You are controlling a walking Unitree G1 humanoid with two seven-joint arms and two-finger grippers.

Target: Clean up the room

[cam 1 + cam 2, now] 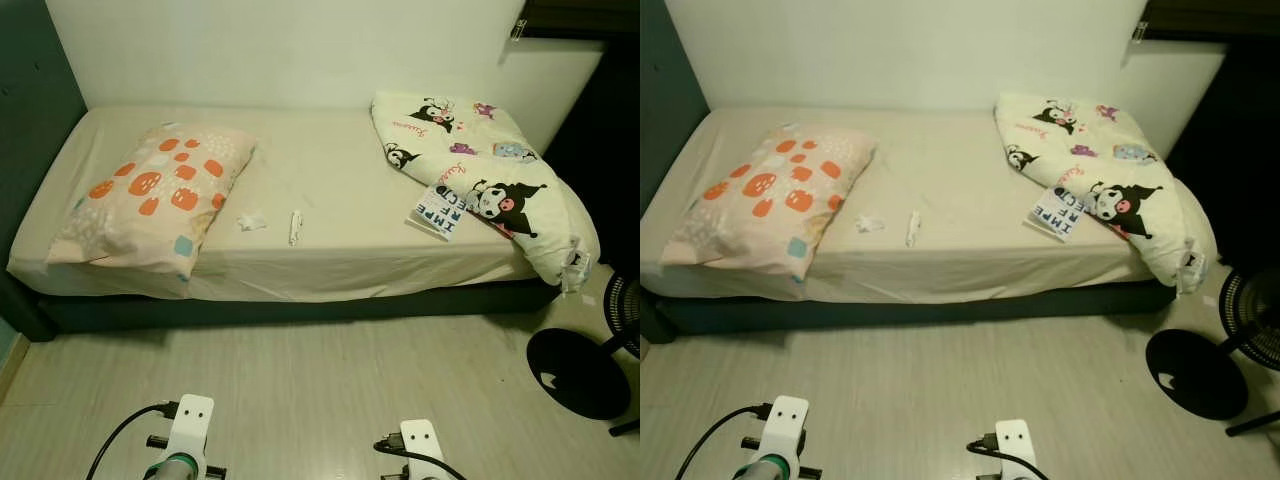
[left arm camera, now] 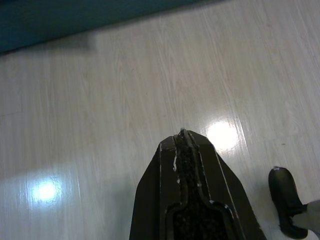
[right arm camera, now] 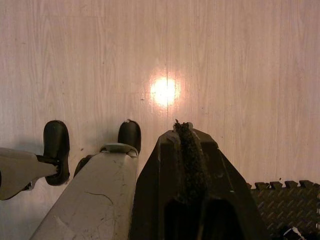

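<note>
A pale wood-plank floor (image 1: 300,380) lies before a low bed (image 1: 330,250) set against a white wall. Nearest, both arms hang low over the floor: the left pincer (image 2: 182,137) and the right pincer (image 3: 182,130) each point down at bare planks, fingers pressed together with nothing between them. Beside the right pincer stand the robot's own legs and dark feet (image 3: 56,150). Well ahead of both pincers, on the beige sheet near the bed's front edge, lie a crumpled white tissue (image 1: 251,222) and, just beside it, a thin white wrapper (image 1: 295,227). Ahead and to the left rests a pillow (image 1: 150,200) with orange spots. Ahead and to the right lies a rumpled cartoon-print duvet (image 1: 480,180) (a printed paper (image 1: 440,211) touches its edge). A black fan base (image 1: 575,375) sits on the floor at right.
</note>
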